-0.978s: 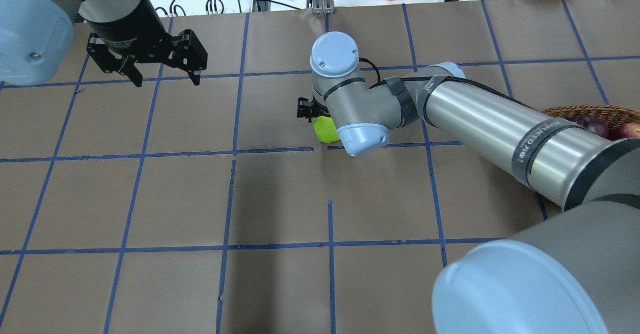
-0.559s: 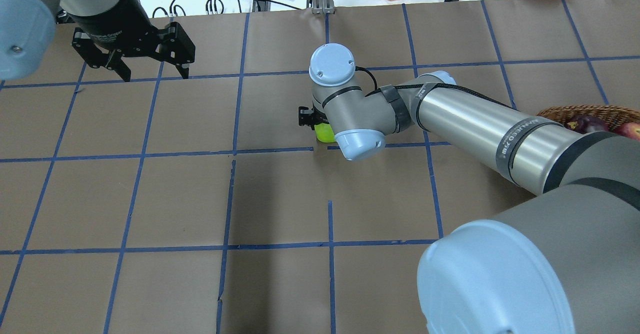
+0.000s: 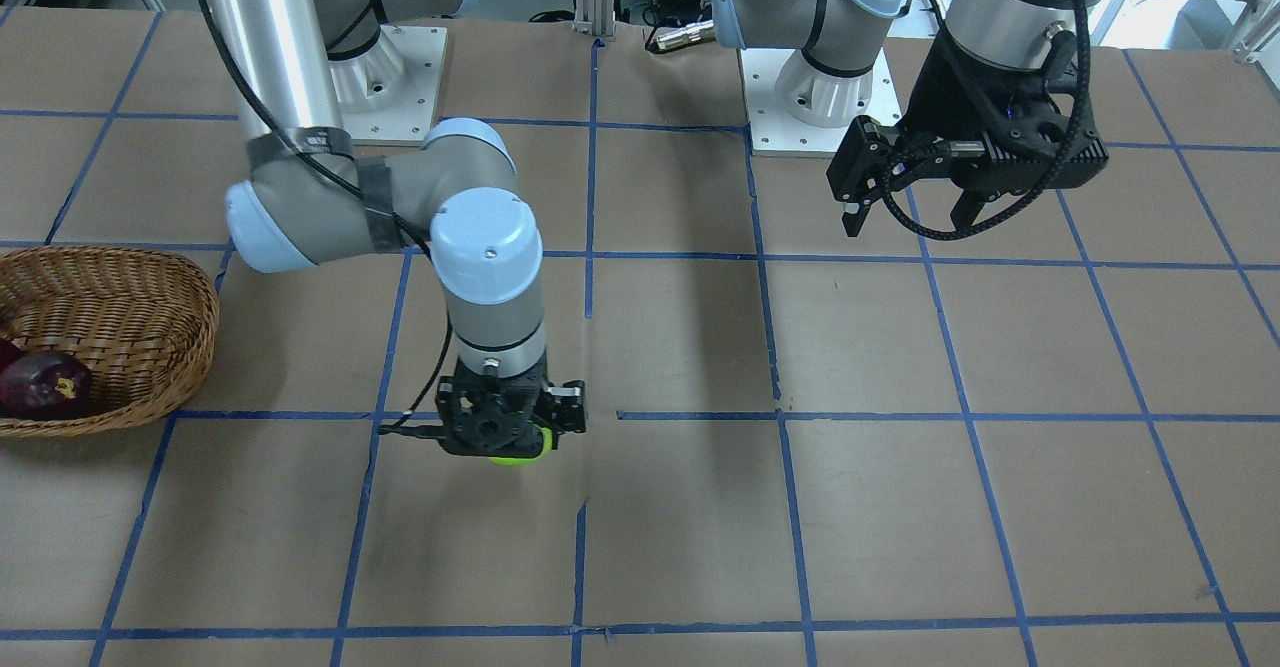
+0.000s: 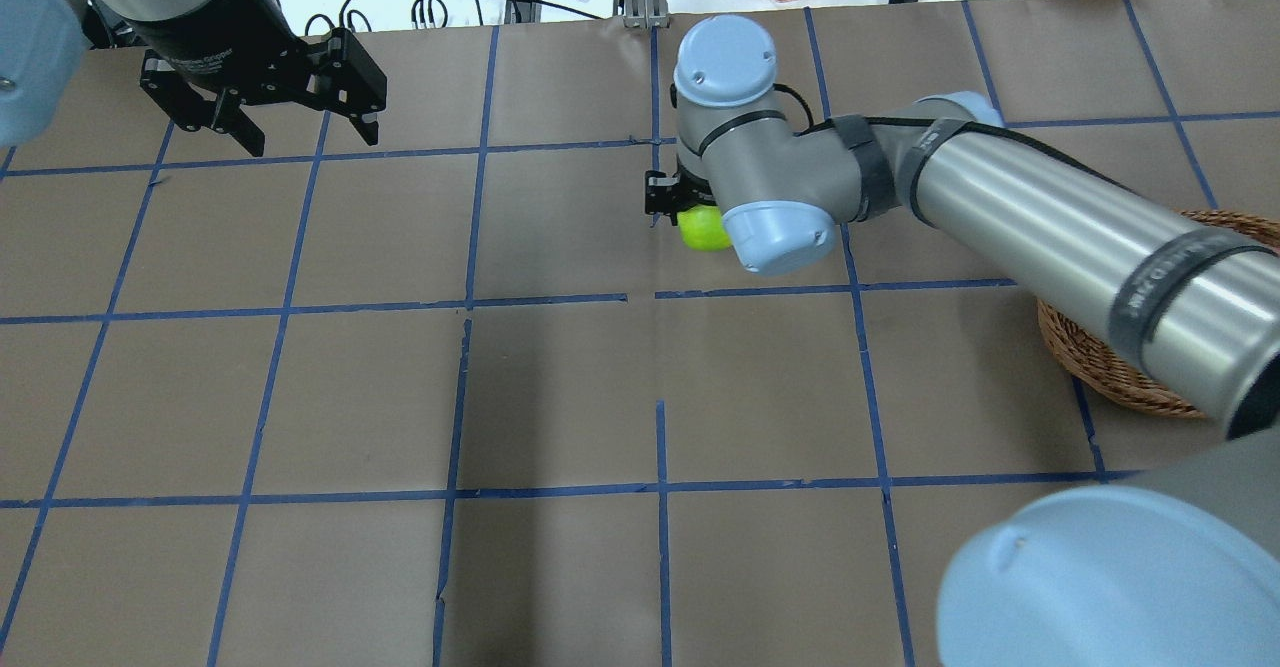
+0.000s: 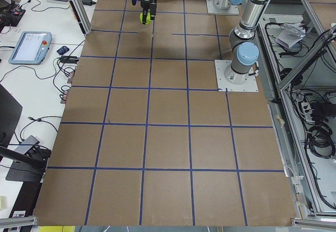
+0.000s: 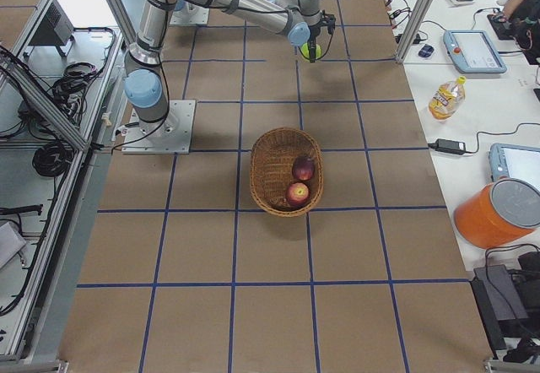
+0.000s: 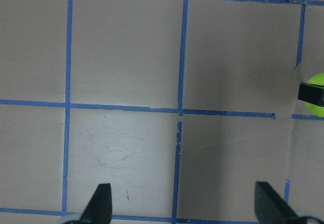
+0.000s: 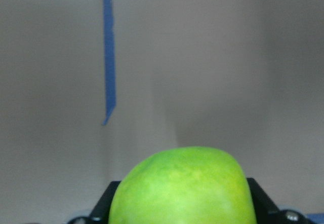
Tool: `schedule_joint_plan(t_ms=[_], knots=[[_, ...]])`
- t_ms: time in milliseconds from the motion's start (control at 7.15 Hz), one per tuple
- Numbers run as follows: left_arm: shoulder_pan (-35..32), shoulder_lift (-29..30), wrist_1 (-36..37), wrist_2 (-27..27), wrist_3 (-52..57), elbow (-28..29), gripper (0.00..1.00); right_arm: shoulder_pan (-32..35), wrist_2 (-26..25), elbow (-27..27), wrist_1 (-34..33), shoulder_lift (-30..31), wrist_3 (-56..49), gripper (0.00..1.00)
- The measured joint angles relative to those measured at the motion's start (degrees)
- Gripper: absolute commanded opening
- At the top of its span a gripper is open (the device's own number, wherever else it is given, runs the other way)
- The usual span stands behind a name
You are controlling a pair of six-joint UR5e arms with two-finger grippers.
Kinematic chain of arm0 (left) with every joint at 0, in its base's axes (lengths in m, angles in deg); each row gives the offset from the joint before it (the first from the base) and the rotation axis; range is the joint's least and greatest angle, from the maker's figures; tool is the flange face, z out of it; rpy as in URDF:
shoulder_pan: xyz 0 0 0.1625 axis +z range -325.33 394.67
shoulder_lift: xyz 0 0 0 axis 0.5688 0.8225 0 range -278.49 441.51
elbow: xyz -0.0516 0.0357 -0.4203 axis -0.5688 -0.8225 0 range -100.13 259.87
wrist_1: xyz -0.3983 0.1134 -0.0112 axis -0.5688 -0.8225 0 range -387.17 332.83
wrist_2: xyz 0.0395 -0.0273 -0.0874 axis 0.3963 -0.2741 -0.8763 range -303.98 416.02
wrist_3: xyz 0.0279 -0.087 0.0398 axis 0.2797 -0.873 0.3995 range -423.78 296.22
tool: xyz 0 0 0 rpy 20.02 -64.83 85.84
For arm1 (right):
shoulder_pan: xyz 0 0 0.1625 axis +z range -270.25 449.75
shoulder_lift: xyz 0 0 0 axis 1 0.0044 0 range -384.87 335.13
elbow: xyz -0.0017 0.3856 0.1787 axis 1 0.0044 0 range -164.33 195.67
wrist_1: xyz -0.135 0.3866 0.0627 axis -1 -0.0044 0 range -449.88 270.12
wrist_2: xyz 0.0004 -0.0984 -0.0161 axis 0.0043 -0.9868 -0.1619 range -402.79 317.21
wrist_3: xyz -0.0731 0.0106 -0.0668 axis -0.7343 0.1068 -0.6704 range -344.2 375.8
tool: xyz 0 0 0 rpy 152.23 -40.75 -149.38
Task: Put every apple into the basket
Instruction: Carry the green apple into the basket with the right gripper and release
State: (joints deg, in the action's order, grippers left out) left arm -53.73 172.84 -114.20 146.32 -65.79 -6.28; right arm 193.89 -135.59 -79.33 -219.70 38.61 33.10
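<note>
Your counter (image 4: 560,387) is flat brown, ruled into squares by blue tape lines. The yellow-green apple (image 4: 703,229) is bright, nearly lime, against the black right gripper (image 3: 512,445). The left gripper (image 4: 312,129) is black as well. You'll see the basket (image 6: 274,170) in light-brown woven wicker, with a dark maroon apple (image 6: 304,169) and a red apple (image 6: 297,194) that shows a yellowish patch. The right arm (image 4: 1050,217) is silver-grey with pale blue caps.
</note>
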Motion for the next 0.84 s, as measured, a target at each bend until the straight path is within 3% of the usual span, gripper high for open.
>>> schedule_joint_plan(t_ms=[419, 839], knots=[[-0.01, -0.20, 0.33, -0.09, 0.15, -0.59, 1.00, -14.77, -2.61, -9.75, 3.67, 10.14, -19.66, 0.37], [-0.02, -0.25, 0.49, -0.12, 0.10, -0.98, 1.00, -30.44, -2.34, -14.97, 1.16, 15.32, -44.57, 0.39]])
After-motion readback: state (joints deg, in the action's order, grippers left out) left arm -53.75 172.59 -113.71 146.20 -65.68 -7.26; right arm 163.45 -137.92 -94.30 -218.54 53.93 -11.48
